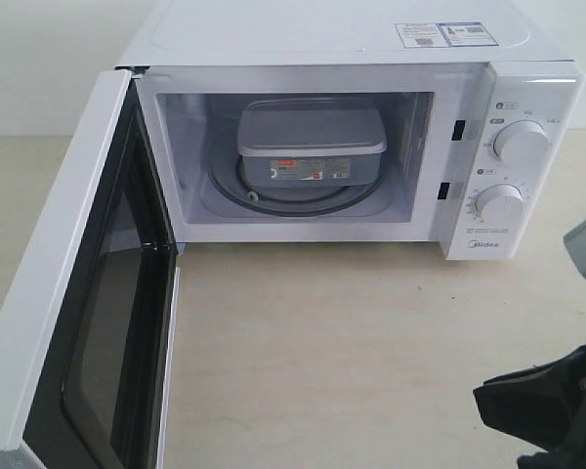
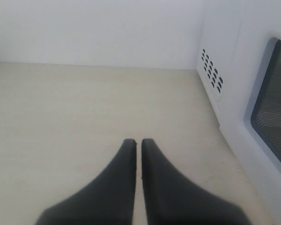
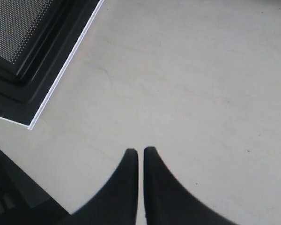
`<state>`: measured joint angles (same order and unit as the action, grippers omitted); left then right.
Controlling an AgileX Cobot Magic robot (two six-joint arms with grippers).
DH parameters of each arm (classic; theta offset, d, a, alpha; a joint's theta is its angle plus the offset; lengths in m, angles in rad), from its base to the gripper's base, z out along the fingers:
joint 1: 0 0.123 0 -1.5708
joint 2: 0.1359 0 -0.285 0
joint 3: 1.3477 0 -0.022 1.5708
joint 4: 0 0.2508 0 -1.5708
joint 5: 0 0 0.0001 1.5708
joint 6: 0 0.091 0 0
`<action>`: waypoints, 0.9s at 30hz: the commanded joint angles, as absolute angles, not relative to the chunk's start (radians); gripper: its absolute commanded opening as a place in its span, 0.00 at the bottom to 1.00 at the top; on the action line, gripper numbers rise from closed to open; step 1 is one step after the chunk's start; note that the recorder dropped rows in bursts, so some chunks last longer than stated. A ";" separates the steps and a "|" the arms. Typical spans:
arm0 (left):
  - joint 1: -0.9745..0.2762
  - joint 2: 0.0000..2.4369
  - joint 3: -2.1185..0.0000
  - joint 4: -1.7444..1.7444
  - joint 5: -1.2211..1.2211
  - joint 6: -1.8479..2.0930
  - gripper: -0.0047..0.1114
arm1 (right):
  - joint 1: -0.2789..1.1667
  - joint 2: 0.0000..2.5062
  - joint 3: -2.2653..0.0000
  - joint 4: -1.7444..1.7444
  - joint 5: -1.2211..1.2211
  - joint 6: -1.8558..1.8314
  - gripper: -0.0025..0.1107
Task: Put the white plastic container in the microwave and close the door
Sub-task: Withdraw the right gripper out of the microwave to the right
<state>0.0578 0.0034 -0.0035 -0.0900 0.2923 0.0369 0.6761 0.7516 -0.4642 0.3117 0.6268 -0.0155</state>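
On the left, the white microwave door with the dark window stands wide open. I think it is stiff but swings easily, so I would push its flat outside, near my left gripper, which is pressed together and empty. In the middle, the white plastic box with the flat lid, light and smooth I guess, sits on the round glass plate inside the white microwave oven; I cannot tell what it holds. My right gripper is pressed together too, holding nothing.

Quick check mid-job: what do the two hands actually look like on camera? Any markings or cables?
Both alike: left hand and right hand each have two matte black fingers, broad at the base, curving to narrow rounded tips. No markings or cables visible.
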 commanded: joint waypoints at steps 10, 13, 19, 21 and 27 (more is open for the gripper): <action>0.054 0.000 0.000 -0.089 0.292 0.030 0.08 | 0.678 0.741 -0.459 0.309 0.610 -0.007 0.02; 0.054 0.000 0.000 -0.089 0.292 0.030 0.08 | 0.678 0.741 -0.459 0.309 0.605 -0.007 0.02; 0.054 0.000 0.000 -0.089 0.292 0.030 0.08 | 0.678 0.741 -0.459 0.297 0.587 -0.042 0.02; 0.054 0.000 0.000 -0.089 0.292 0.030 0.08 | 0.663 0.740 -0.459 0.290 0.546 -0.047 0.02; 0.054 0.000 0.000 -0.089 0.292 0.030 0.08 | 0.484 0.620 -0.433 0.305 0.430 -0.055 0.02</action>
<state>0.0578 0.0034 -0.0035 -0.0900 0.2923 0.0369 0.5585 0.6769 -0.4529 0.3056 0.4832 -0.0452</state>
